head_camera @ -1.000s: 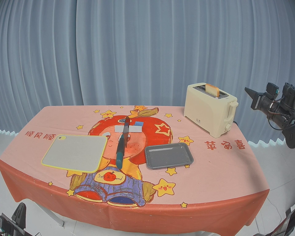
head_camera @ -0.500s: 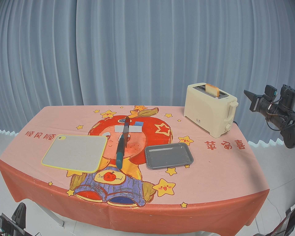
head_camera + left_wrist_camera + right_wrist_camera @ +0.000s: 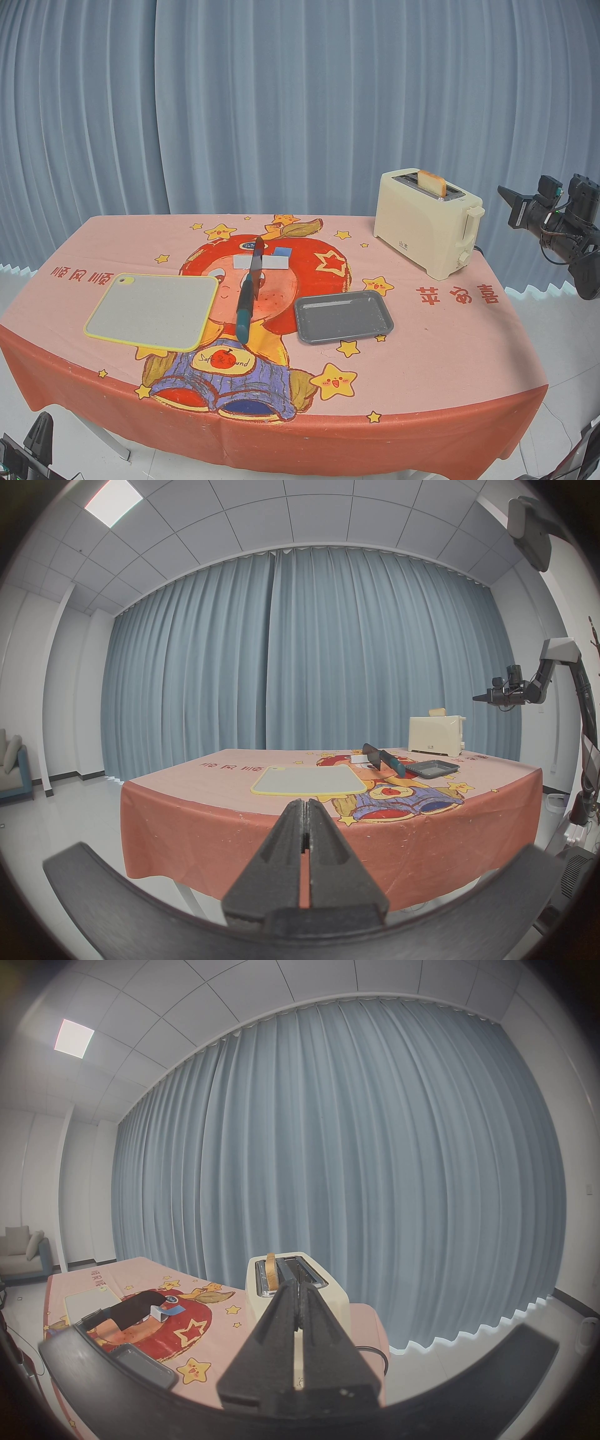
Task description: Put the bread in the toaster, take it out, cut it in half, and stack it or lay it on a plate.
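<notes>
Left claw (image 3: 306, 808) low, off the near-left corner of the tabletop (image 3: 437, 350), fingers pressed together, nothing held. On the cloth, grey cutting board (image 3: 152, 310) with yellow rim lies flat at left. Just beside it, knife (image 3: 248, 294), teal handle toward the near edge, blade propped on a small white and blue block (image 3: 269, 259). Grey tray (image 3: 344, 316) right of the knife. Cream toaster (image 3: 428, 222) at far right, bread slice (image 3: 432, 182) standing up out of a slot. Right claw (image 3: 504, 186) in the air past the toaster, pointing at it, closed, gripping nothing.
</notes>
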